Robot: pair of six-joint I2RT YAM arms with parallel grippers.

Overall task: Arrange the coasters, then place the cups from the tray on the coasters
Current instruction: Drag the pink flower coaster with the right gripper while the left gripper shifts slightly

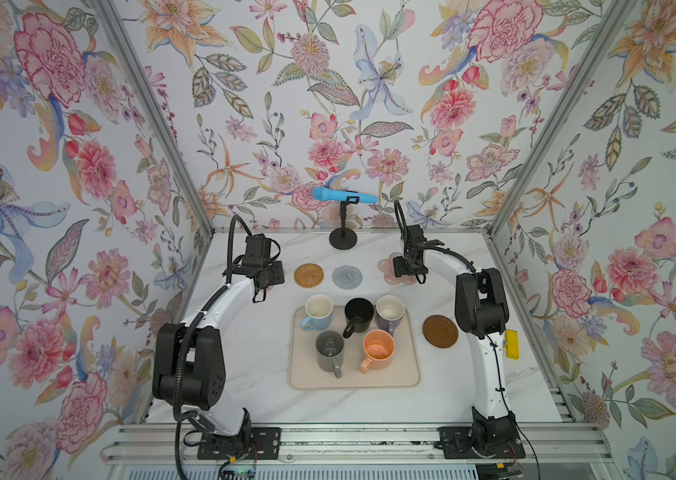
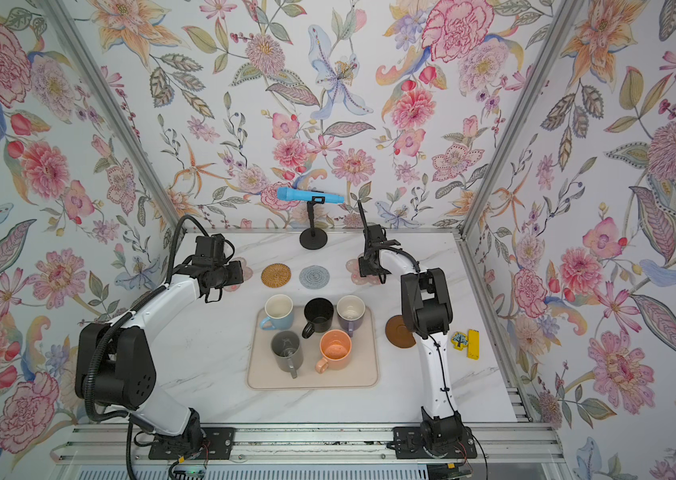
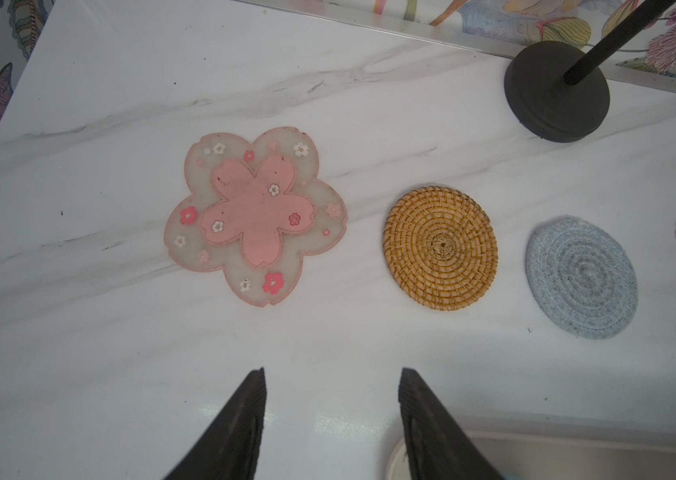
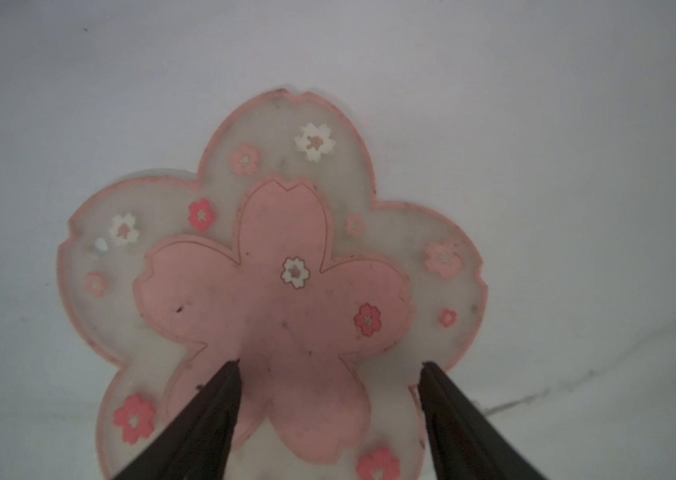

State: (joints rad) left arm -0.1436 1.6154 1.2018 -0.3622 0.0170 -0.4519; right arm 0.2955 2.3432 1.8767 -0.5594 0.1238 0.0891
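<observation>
Since your right gripper [image 4: 331, 365] hangs released just over the pink flower coaster [image 4: 278, 270] at the row's right end, and your left gripper [image 3: 332, 372] gapes empty above bare desk [image 3: 78, 374], a shallow pinch may skid or buckle that thin mat toward the grey-blue coaster [image 1: 347, 277].

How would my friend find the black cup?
Look at the big beige-pink rectangular tray in the middle of the white marble table. Along its far side, the black mug stands between the light blue mug and the purple mug; only it is dark inside.
</observation>
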